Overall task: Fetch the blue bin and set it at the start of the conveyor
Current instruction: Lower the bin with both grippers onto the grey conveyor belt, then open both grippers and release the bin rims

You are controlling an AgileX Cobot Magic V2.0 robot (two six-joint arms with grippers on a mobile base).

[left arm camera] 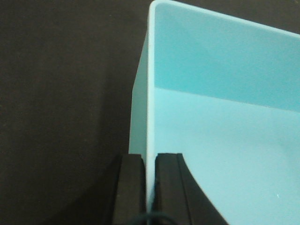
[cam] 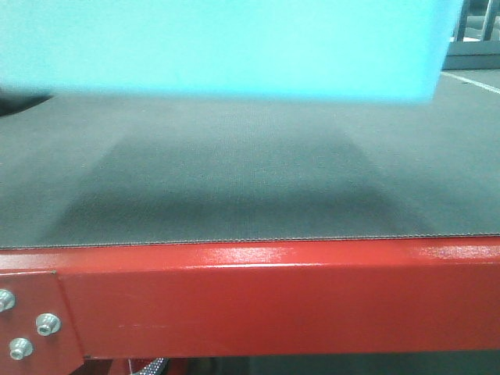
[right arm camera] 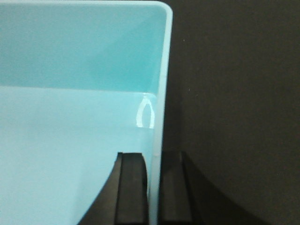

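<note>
Front view, lower left: three silver bolts point(cam: 48, 323) on a red plate; the leftmost is cut off by the picture edge.
Bottom band: glossy red frame point(cam: 273, 297), full width, its underside out of view.
Centre: conveyor start point(cam: 234, 172), a dark grey textured belt carrying a broad soft shadow point(cam: 226, 207).
Top: blue bin point(cam: 234, 47), blurred, only its lower wall visible, the rest cut off above. It sits over the belt; contact cannot be told.
Upper right corner: grey structure point(cam: 476, 39), too blurred to identify.
Left wrist view, bottom centre: left gripper point(left arm camera: 150, 164), black pads pinching the bin's thin side wall, one inside and one outside; the arm is hidden.
Right wrist view, bottom centre: right gripper point(right arm camera: 153, 161), clamped likewise on the opposite wall.
</note>
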